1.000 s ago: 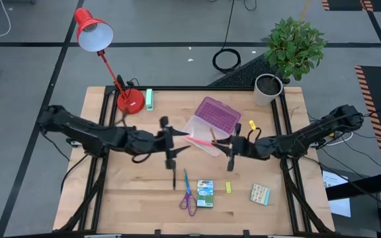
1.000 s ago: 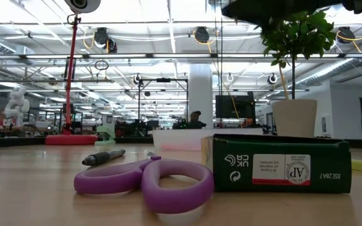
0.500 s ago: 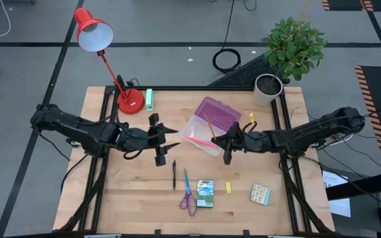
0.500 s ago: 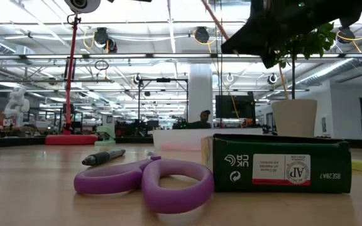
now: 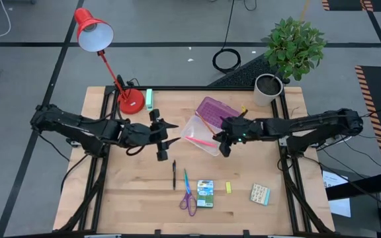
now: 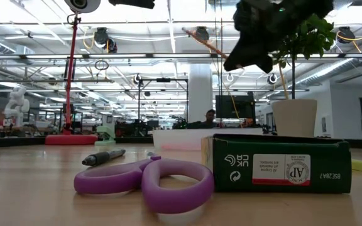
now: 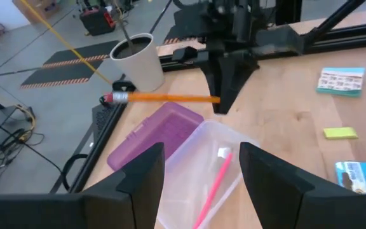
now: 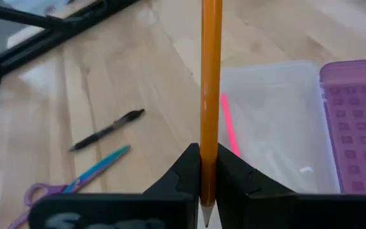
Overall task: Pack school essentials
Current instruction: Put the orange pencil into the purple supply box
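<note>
My right gripper point(image 5: 224, 140) hangs over the clear case point(image 5: 200, 135), shut on an orange pencil point(image 7: 164, 98). A pink pencil point(image 5: 202, 140) lies inside the case, whose purple lid point(image 5: 218, 114) is folded open behind it. My left gripper point(image 5: 163, 140) hovers open and empty just left of the case. Nearer the front edge, lying on the table, are a black pen point(image 5: 174, 175), purple-handled scissors point(image 5: 188, 195), the green crayon box point(image 5: 206, 193), a yellow eraser point(image 5: 229, 188) and a patterned pack point(image 5: 260, 194). My right gripper pinches the orange pencil close to its sharpened end point(image 8: 210, 159) between its two fingers. The fingers point down and lie across it. The pencil is lifted clear and nearly level above the case, its eraser end point(image 7: 111, 98) sticking out toward the far left.
A red desk lamp point(image 5: 129, 100) and a mint-green block point(image 5: 149, 99) stand at the far left. A potted plant point(image 5: 268, 89) is at the far right corner. Bare wood lies at the near left point(image 5: 131, 192).
My left gripper has drawn back toward the table's left edge, away from the case, staying open. My right gripper has carried the orange pencil a little toward the far left and now hangs over the case.
</note>
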You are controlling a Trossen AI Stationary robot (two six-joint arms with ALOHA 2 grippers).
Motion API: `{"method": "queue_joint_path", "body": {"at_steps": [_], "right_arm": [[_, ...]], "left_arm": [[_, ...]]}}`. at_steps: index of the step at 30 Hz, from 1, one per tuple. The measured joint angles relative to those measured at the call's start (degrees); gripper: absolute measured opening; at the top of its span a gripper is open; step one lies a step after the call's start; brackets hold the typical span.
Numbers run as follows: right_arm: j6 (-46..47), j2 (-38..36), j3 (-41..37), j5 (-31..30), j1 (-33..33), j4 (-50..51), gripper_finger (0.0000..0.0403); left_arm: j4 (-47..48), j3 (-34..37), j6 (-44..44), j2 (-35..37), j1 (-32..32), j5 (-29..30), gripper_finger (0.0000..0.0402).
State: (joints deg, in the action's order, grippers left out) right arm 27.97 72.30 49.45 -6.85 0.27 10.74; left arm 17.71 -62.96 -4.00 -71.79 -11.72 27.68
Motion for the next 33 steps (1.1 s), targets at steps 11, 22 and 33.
{"method": "queue_joint_path", "body": {"at_steps": [11, 22, 33], "right_arm": [[-2.5, 16.1, 14.6, 2.9, -0.9, 19.0, 0.002], [-1.7, 19.6, 16.3, 5.6, -3.8, 24.7, 0.002], [-4.4, 24.3, 16.3, 7.2, -5.7, 24.5, 0.002]], "left_arm": [[0.3, 0.0, 1.2, 0.0, 3.5, 0.1, 0.0207], [0.8, 0.0, 0.9, 0.0, 3.5, 0.1, 0.0207], [0.6, 0.0, 1.5, 0.0, 3.3, 0.1, 0.0207]]}}
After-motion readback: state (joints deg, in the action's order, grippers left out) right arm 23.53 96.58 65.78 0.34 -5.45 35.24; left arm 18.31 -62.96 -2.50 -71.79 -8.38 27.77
